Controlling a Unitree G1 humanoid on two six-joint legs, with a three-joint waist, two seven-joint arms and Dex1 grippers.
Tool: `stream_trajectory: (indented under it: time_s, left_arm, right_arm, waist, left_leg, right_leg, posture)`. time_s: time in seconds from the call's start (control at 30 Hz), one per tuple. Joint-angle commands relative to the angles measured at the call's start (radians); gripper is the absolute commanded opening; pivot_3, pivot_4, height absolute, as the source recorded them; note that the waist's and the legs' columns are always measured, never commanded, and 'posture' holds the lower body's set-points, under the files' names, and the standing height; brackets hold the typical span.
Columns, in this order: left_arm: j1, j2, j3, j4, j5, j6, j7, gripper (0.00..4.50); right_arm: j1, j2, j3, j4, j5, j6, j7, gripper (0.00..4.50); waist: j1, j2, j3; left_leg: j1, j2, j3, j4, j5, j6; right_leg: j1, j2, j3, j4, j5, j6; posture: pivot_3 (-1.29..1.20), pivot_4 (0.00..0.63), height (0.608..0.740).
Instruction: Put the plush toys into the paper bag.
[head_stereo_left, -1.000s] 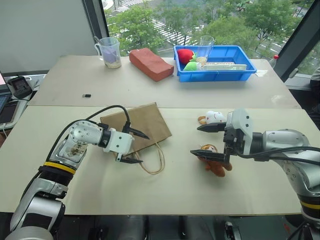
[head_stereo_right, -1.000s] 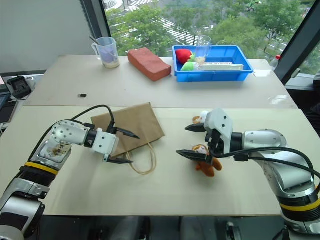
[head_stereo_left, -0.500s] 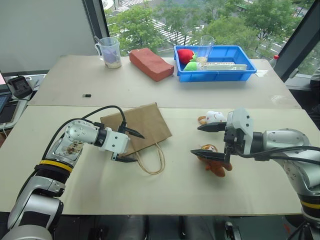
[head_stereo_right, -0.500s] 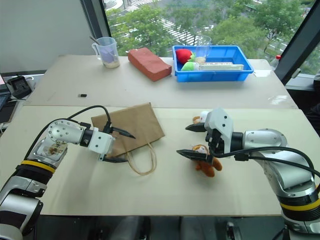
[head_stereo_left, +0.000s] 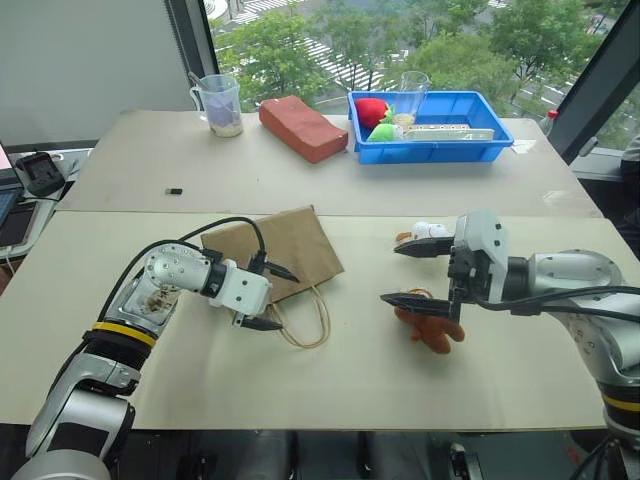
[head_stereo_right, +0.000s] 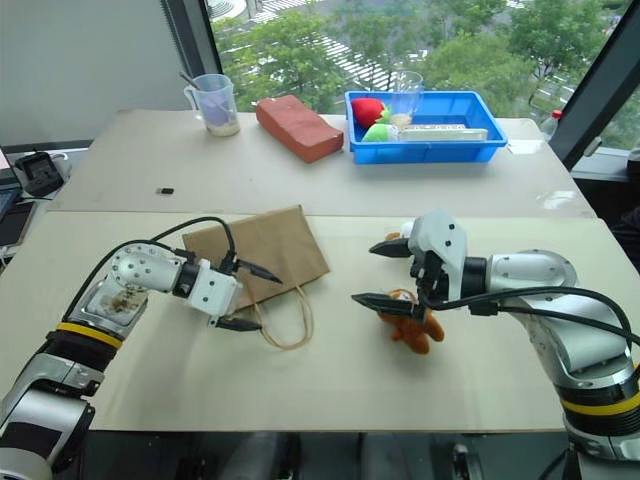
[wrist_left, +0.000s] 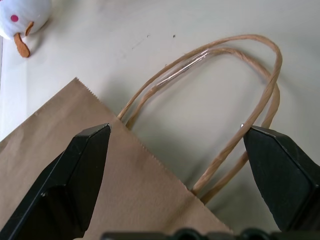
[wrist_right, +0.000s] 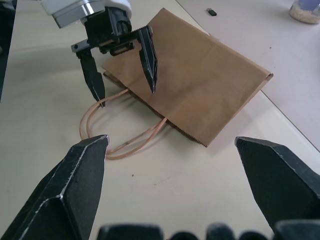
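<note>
The paper bag (head_stereo_left: 275, 252) lies flat on the near table, its cord handles (head_stereo_left: 305, 320) looped toward me. My left gripper (head_stereo_left: 288, 300) hangs open at the bag's mouth, one finger over the paper edge and the other by the handles (wrist_left: 235, 125). To the right of the bag lie the two plush toys: the white one (head_stereo_left: 430, 231) farther back, the brown monkey (head_stereo_left: 428, 328) nearer. My right gripper (head_stereo_left: 390, 274) is open above the toys, pointing at the bag (wrist_right: 200, 85), with nothing between its fingers. The left wrist view catches the white toy (wrist_left: 20, 20) at the corner.
On the far table stand a reddish brick (head_stereo_left: 302, 127), a blue bin (head_stereo_left: 430, 145) holding a red item, a green item and a glass, and a measuring cup (head_stereo_left: 220, 104). A small black piece (head_stereo_left: 174, 191) lies there too. A device (head_stereo_left: 38, 172) sits at the left edge.
My left gripper drew back a little from the bag's mouth, then returned toward the handles. The right gripper has stayed in place, and the toys and bag have not moved.
</note>
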Motion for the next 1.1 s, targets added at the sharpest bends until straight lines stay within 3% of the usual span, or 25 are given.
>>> stream_trajectory:
  time_s: [0.03,0.37,0.47,0.67,0.73,1.1]
  left_arm:
    - [0.009,-0.026,-0.012,-0.059,-0.001,0.005,0.015,4.42]
    - [0.055,-0.071,-0.032,-0.166,-0.009,0.114,0.046,4.42]
    - [0.06,-0.065,-0.035,-0.186,-0.028,0.138,0.025,3.63]
    - [0.073,-0.071,-0.021,-0.235,-0.069,0.217,0.018,0.77]
    - [0.067,-0.073,-0.008,-0.251,-0.099,0.268,0.02,0.05]
    - [-0.034,-0.03,0.185,-0.32,-0.407,0.768,0.014,0.05]
  right_arm:
    - [-0.026,-0.005,-0.02,-0.03,0.021,0.013,-0.011,4.5]
    - [-0.009,-0.011,-0.032,-0.031,0.017,0.016,-0.023,4.5]
    - [-0.009,-0.011,-0.032,-0.03,0.017,0.014,-0.024,4.5]
    - [-0.016,-0.01,-0.028,-0.021,0.012,0.01,-0.024,4.5]
    - [-0.018,-0.011,-0.027,-0.014,0.009,0.007,-0.021,4.5]
    - [0.037,0.002,-0.016,0.009,-0.022,-0.023,-0.031,4.5]
  waist:
    - [0.0,0.0,0.0]
    - [0.0,0.0,0.0]
    - [0.0,0.0,0.0]
    - [0.001,0.0,0.0]
    - [0.001,0.0,0.0]
    - [0.0,0.0,0.0]
  left_leg:
    - [0.0,0.0,0.0,0.0,0.0,0.0]
    - [0.0,0.0,0.0,0.001,0.0,0.0]
    - [0.0,0.0,0.0,0.001,0.0,0.0]
    - [0.0,0.0,0.0,0.001,0.0,0.0]
    - [0.0,0.001,0.0,0.001,0.0,0.0]
    - [0.0,0.001,-0.001,0.002,0.0,0.0]
  right_leg:
    - [0.0,0.0,0.0,0.0,0.0,0.0]
    - [0.0,0.0,0.0,0.0,0.0,0.0]
    - [0.0,0.0,0.0,0.001,0.0,0.0]
    - [0.0,0.0,0.0,0.001,0.0,0.0]
    - [0.0,0.0,0.0,0.001,0.0,0.0]
    - [0.0,0.001,0.0,0.001,0.0,0.0]
  posture:
    - [0.0,0.15,0.74]
    - [0.0,0.15,0.74]
    - [0.0,0.15,0.74]
    - [0.0,0.15,0.74]
    - [0.0,0.15,0.74]
    - [0.0,0.15,0.74]
